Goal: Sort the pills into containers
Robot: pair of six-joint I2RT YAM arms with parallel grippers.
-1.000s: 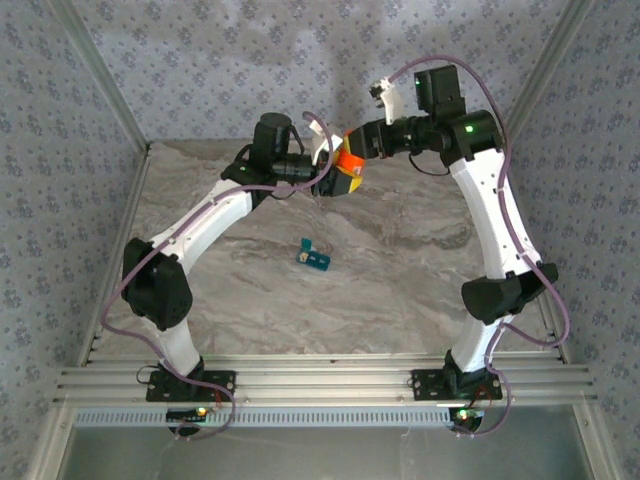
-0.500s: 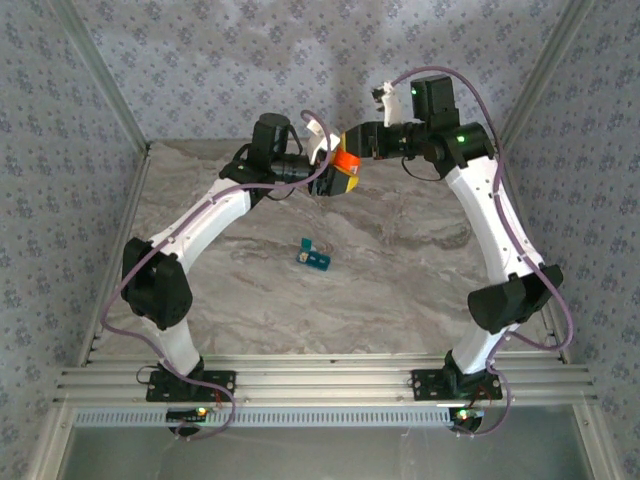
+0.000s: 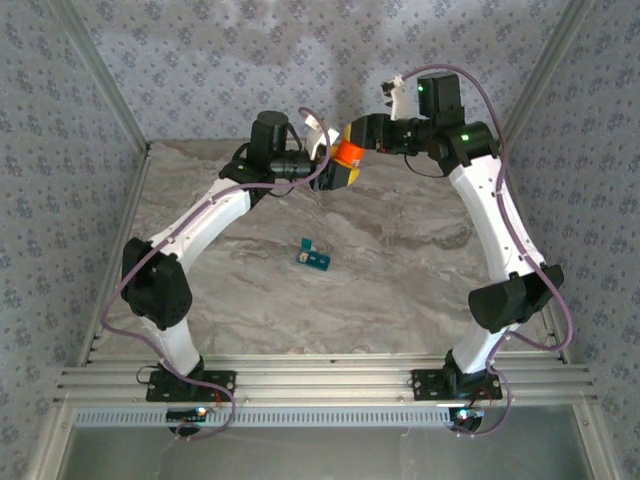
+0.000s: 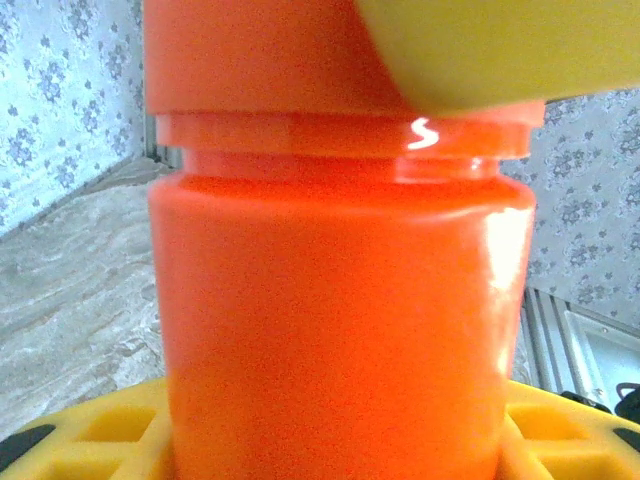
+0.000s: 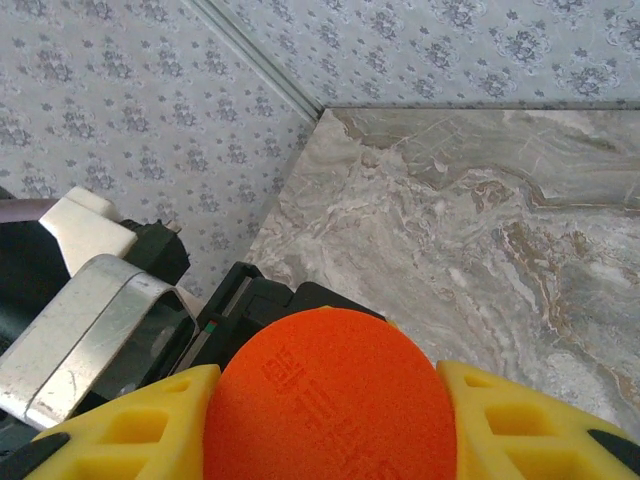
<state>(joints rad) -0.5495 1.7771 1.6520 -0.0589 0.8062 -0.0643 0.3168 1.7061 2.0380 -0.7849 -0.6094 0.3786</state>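
Pincers meet at the upper middle of the top view, well above the marbled surface (image 3: 400,280). The left pincer (image 3: 338,176) is clenched on the body of the orange bottle (image 3: 347,156), its yellow fingers (image 4: 90,440) hugging the bottle's lower sides in the left wrist view. The right pincer (image 3: 353,141) is clenched on the cap (image 5: 325,400), which sits between its 2 yellow fingers (image 5: 130,425). The teal container lies alone on the surface at frame centre, well apart from both pincers.
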